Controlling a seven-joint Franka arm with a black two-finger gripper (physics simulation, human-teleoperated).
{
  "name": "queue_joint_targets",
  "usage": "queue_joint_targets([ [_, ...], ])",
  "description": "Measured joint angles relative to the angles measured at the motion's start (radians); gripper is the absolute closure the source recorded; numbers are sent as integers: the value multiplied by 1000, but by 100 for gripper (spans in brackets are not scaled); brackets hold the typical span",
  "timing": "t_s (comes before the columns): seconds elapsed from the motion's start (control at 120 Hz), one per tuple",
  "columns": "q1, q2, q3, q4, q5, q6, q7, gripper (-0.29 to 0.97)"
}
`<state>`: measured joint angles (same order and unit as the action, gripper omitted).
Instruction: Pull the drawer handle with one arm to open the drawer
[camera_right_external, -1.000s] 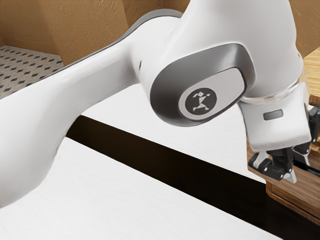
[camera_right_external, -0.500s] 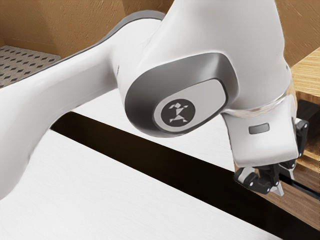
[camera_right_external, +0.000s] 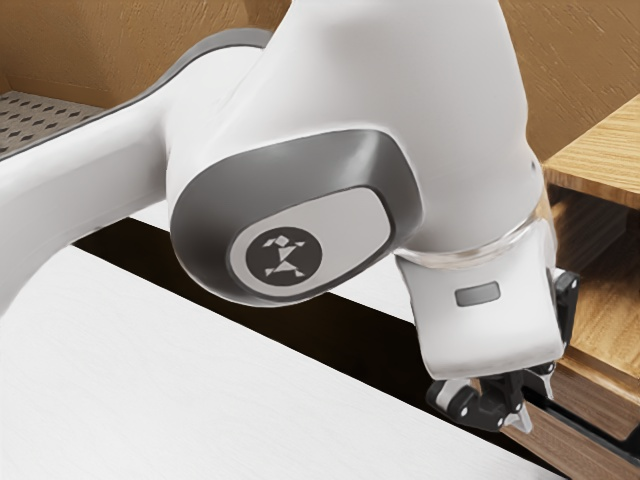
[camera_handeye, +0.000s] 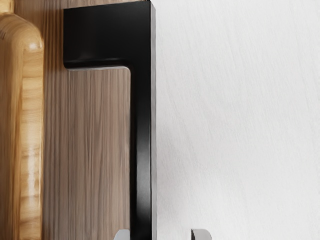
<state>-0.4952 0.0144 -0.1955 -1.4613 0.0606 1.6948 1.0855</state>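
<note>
The black bar handle (camera_handeye: 142, 150) stands off the walnut drawer front (camera_handeye: 87, 160). It runs down between my gripper's (camera_handeye: 161, 235) two grey fingertips (camera_handeye: 122, 235). One fingertip lies against the handle's drawer side and the other stands apart from it, so the gripper is open around the handle. In the exterior view my gripper (camera_right_external: 503, 408) hangs at the lower right on the handle (camera_right_external: 585, 418). The drawer front (camera_right_external: 585, 458) stands out from the light wood cabinet (camera_right_external: 600, 155), whose inside shows above it.
My white arm (camera_right_external: 330, 180) covers most of the exterior view. A white tabletop (camera_right_external: 150, 380) with a black band (camera_right_external: 340, 320) lies under it, and a brown wall stands behind. The cabinet's rounded light wood edge (camera_handeye: 22, 125) runs beside the drawer front.
My hand has drawn back toward the exterior view's left and lower edge with the handle. The drawer front has come out with it, and more of the cabinet's inside shows.
</note>
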Motion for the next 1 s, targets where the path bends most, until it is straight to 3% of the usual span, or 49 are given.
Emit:
queue_joint_targets([
  [0.567,-24,-151,0,-140,-26,-8,-72,61],
  [0.783,-7,-196,-5,-68,-20,-8,-88,25],
  [1.0,6,-266,6,33,-36,-64,-99,9],
])
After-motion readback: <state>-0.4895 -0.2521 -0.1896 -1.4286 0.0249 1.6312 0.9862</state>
